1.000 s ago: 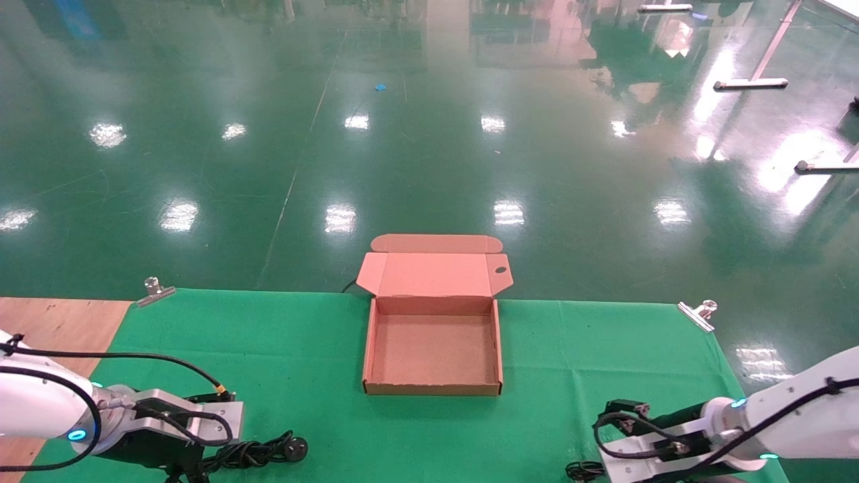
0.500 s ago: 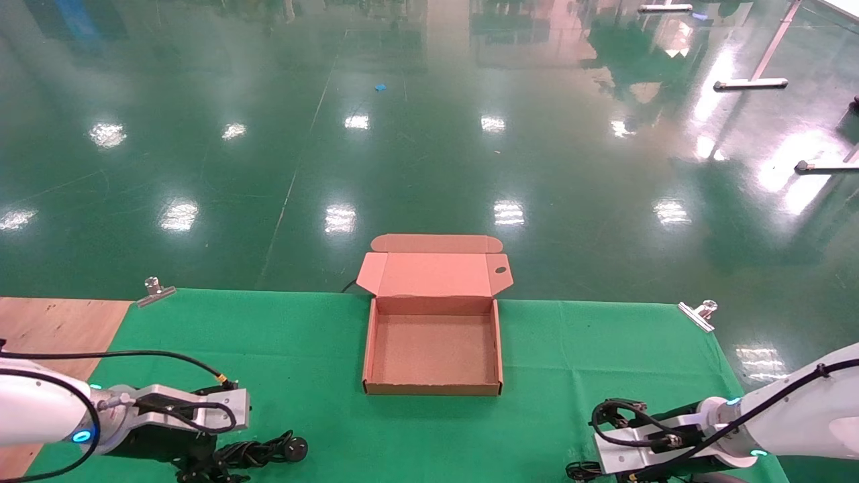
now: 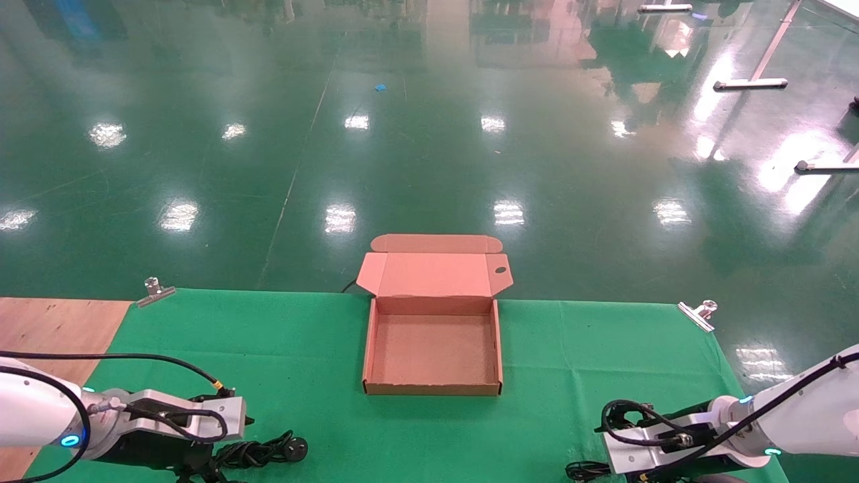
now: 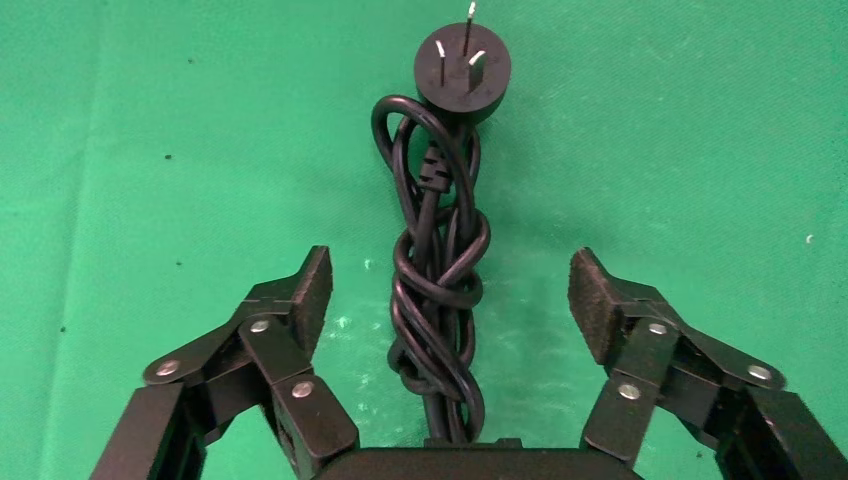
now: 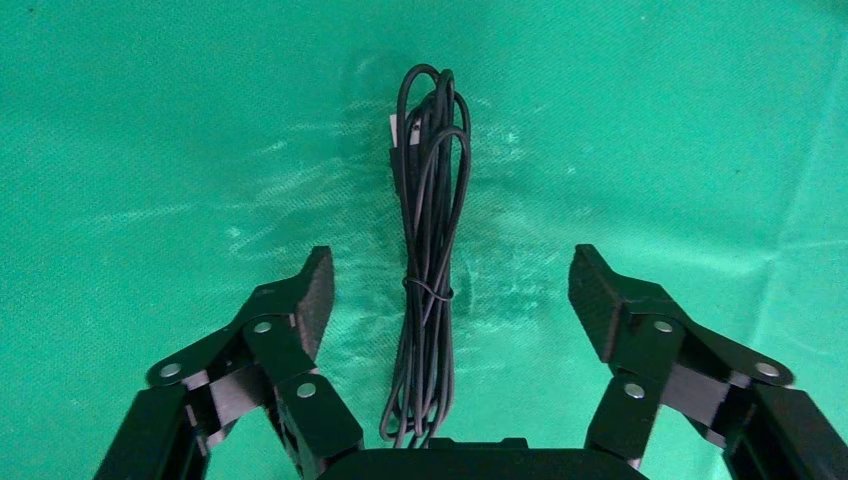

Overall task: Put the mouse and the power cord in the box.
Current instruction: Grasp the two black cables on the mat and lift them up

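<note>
The tan-pink box [image 3: 433, 349] lies open and empty on the green cloth, its lid folded back. The power cord [image 4: 437, 290] is a thick twisted bundle with its pronged plug [image 4: 462, 72] at the far end, also seen in the head view [image 3: 295, 448]. My left gripper [image 4: 450, 295] is open and straddles the bundle, with both pads clear of it. My right gripper [image 5: 450, 295] is open astride the mouse's thin tied cable [image 5: 430, 260], with the USB plug [image 5: 395, 130] at the far end. The mouse body is hidden.
Metal clips [image 3: 156, 290] [image 3: 698, 312] pin the cloth at the table's far corners. Bare wood [image 3: 54, 329] shows at the left. The box sits midway between the arms, at the table's far edge, with shiny green floor beyond.
Both wrists shifted slightly, and the right one sank a little toward the table. The cord, the cable and the box have not moved.
</note>
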### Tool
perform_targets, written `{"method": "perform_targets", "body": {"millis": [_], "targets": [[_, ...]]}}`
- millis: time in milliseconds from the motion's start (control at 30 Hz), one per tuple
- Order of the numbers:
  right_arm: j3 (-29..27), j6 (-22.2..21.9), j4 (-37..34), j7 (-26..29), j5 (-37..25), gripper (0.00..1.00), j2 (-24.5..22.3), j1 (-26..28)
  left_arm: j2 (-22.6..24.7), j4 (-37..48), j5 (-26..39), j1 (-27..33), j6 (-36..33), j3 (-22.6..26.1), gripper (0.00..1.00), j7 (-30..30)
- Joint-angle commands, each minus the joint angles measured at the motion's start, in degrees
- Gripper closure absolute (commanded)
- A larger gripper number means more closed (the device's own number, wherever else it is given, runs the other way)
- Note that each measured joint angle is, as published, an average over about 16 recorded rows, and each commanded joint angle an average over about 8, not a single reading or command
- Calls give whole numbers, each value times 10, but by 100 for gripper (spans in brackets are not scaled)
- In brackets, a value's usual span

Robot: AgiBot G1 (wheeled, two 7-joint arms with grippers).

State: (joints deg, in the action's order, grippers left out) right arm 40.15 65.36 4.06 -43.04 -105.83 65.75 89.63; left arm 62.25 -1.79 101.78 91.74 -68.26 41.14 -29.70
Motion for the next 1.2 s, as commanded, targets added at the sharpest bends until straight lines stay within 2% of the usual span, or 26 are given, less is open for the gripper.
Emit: {"method": "perform_targets", "body": {"millis": [33, 1200], "targets": [[0, 1, -7, -4, 0, 100, 1, 3, 0, 3, 0, 2, -1, 0, 100, -2], [0, 12, -38, -24, 0, 100, 6, 12, 6, 15, 5, 3, -10, 3, 100, -15]]}}
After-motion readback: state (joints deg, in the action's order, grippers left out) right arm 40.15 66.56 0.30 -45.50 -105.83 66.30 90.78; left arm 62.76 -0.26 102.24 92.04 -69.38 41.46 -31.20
